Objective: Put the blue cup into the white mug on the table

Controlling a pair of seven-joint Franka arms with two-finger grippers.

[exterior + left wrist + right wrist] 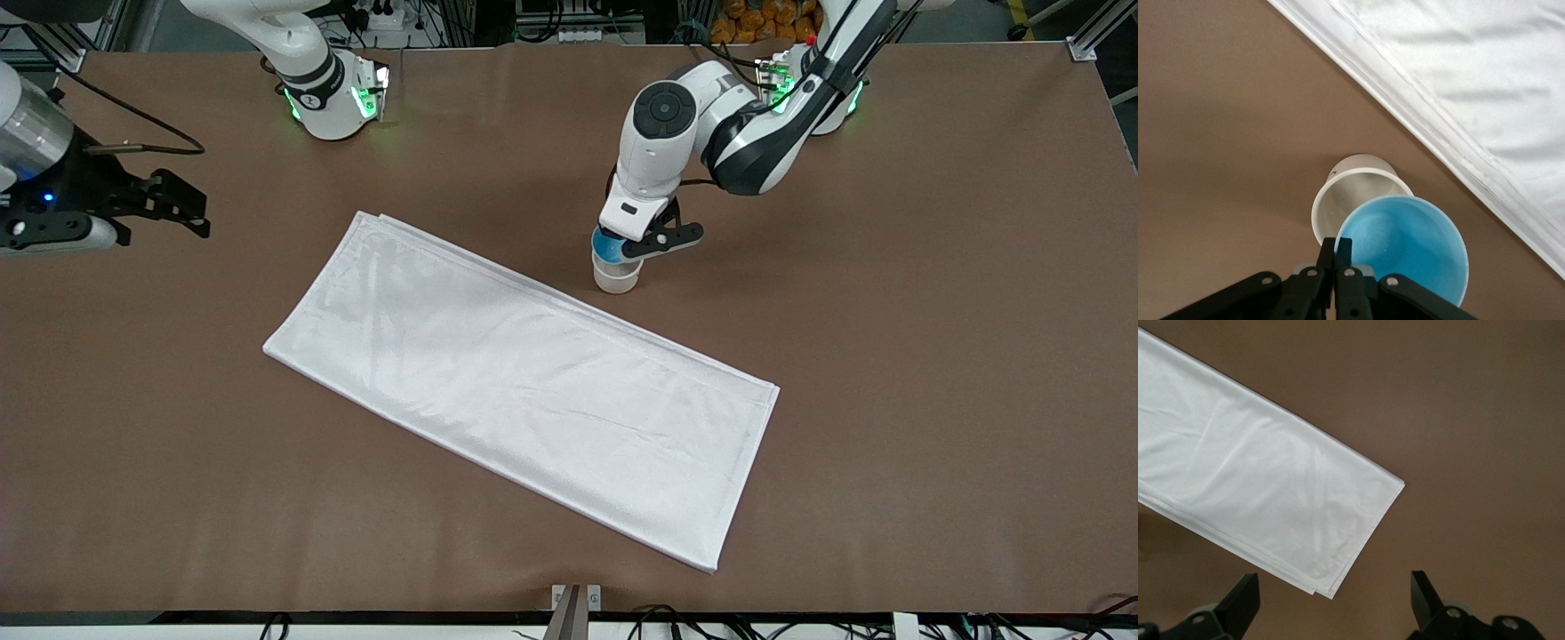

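My left gripper [625, 250] is shut on the rim of the blue cup [607, 243] and holds it just above the white mug [617, 276]. The mug stands upright on the brown table [889, 311], beside the long edge of the cloth that lies toward the robots' bases. In the left wrist view the fingers [1344, 253] pinch the blue cup's [1408, 247] rim. The cup covers part of the mug's [1345, 193] cream mouth, and the mug's handle is hidden. My right gripper [169, 209] is open and empty, moving above the table at the right arm's end; it also shows in the right wrist view [1333, 600].
A white rectangular cloth [524, 382] lies slantwise across the middle of the table. It also shows in the left wrist view [1471, 80] and in the right wrist view [1251, 487], where one corner lies under my right gripper. Bare brown table surrounds it.
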